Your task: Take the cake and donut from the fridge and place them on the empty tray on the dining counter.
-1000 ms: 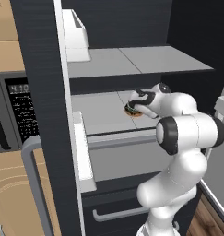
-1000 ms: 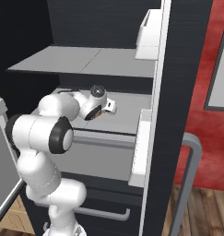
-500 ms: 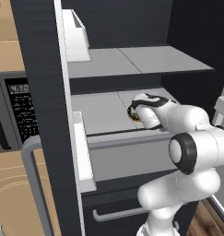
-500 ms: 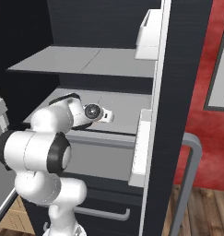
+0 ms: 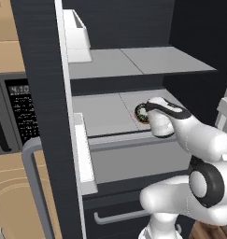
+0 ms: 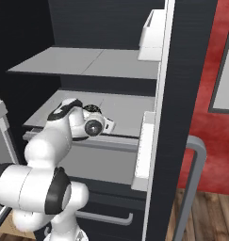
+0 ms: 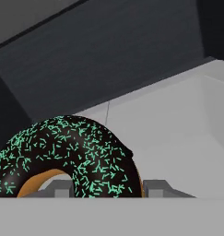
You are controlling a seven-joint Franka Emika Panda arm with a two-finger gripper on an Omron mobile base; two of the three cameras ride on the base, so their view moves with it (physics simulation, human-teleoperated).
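In the hand view my pincer [image 7: 104, 188] comes first, its two grey tips [image 7: 58, 188] rising at the bottom edge, one at about 7 o'clock and the other at about 5 o'clock, well parted. The donut [image 7: 69, 156] sits right between and above them, its chocolate glaze and green sprinkles taking up the lower left and its tan ring showing through the hole. The tips flank its near edge and hold it. Beyond the donut runs the light grey shelf [image 7: 178, 120], and past that, toward 12 o'clock, the dark back wall of the fridge [image 7: 109, 50]. From the left base view my arm rises from 5 o'clock, the big dark-ringed elbow low, the forearm reaching up and to the left into the open fridge [image 5: 38, 93], with my hand holding the donut [image 5: 142, 112] up off the lower shelf [image 5: 103, 114], near its front edge. The hand covers the donut's right side. In the right base view the arm climbs from 7 o'clock, the wrist turned so that its round dark joint faces the camera, and my pincer [image 6: 108, 126] lies low over the same shelf [image 6: 125, 113], with a sliver of the donut [image 6: 91, 108] just behind the wrist. Above it is the upper shelf [image 6: 87, 63], and on the door at 1 o'clock a white bin [image 6: 151, 40].
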